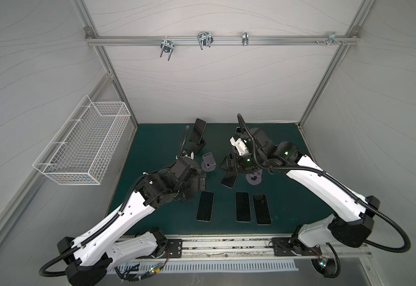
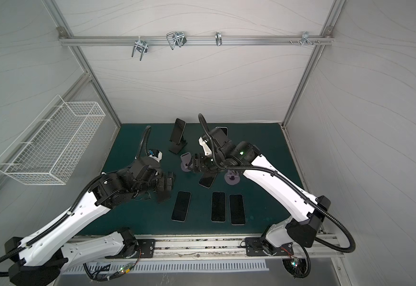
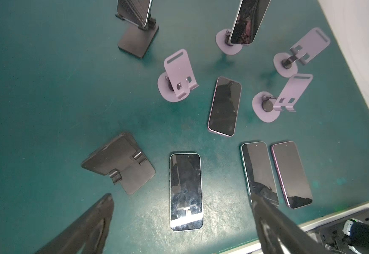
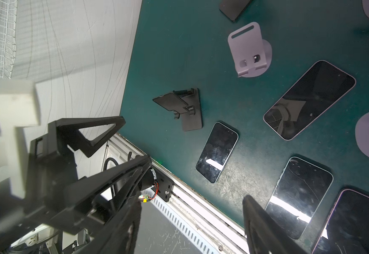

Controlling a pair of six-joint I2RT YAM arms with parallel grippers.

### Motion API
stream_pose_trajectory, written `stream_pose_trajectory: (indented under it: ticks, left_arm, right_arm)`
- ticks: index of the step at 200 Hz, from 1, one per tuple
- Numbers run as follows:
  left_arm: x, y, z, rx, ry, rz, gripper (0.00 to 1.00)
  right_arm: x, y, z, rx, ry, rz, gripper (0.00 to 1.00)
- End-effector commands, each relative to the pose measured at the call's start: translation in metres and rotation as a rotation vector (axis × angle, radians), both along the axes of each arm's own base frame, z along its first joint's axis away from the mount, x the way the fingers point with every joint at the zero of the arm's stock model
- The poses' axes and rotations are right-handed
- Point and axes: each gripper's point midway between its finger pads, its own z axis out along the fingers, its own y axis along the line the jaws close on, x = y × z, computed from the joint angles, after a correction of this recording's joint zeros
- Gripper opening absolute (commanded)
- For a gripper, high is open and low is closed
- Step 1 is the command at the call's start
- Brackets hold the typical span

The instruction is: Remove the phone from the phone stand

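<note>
A: Looking down in both top views: catching the left gripper (image 2: 168,185) hanging wide open and empty above the dull green mat (image 1: 152,148), close to three flat phones (image 1: 242,206) lying glass-up in a row.

B: Also catching the right gripper (image 1: 223,164) with jaws parted, gripping nothing, by a slanted phone (image 1: 228,179). Placing the task's phone where?

A: Finding the propped phone (image 1: 198,129), a glossy dark slab with rounded corners, leaning on the matte black stand (image 1: 199,147) at the back of the mat, apart from both grippers.

B: Moving to the left wrist view: seeing blurred black fingers (image 3: 84,226) spreading wide around nothing, above one scuffed, mirror-bright screen. Beyond, picking out three empty lilac stands (image 3: 179,70) with round bases and slotted flat backrests, plus a hinged black stand (image 3: 122,162) sitting folded low.

A: And showing a second phone (image 3: 245,21) leaning on a fourth lilac stand (image 3: 225,47), near the propped phone on its square black base.

B: Ending on the right wrist view: framing the right gripper's own fingers (image 4: 260,224) standing apart with only mat and a slotted rail (image 4: 185,227) between. Also taking in the left gripper's hollow triangular fingers (image 4: 84,121), likewise gaping, and fine scratches glinting across the flat screens.
</note>
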Motion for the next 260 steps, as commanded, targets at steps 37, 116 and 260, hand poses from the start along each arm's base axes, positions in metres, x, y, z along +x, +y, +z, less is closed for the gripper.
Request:
stream_pose_trajectory:
  ticks: [37, 116, 260]
  left_arm:
    - [-0.016, 0.025, 0.040, -0.054, -0.139, -0.008, 0.98]
    - [-0.019, 0.062, 0.065, 0.081, -0.290, 0.010, 0.99]
    - [-0.015, 0.068, 0.053, 0.140, -0.297, 0.027, 0.99]
  right_arm:
    - [-0.006, 0.016, -0.002, -0.053, 0.051, -0.023, 0.73]
    - [0.029, 0.049, 0.001, -0.053, -0.064, -0.022, 0.73]
    - [0.122, 0.051, -0.015, -0.047, -0.171, -0.145, 0.74]
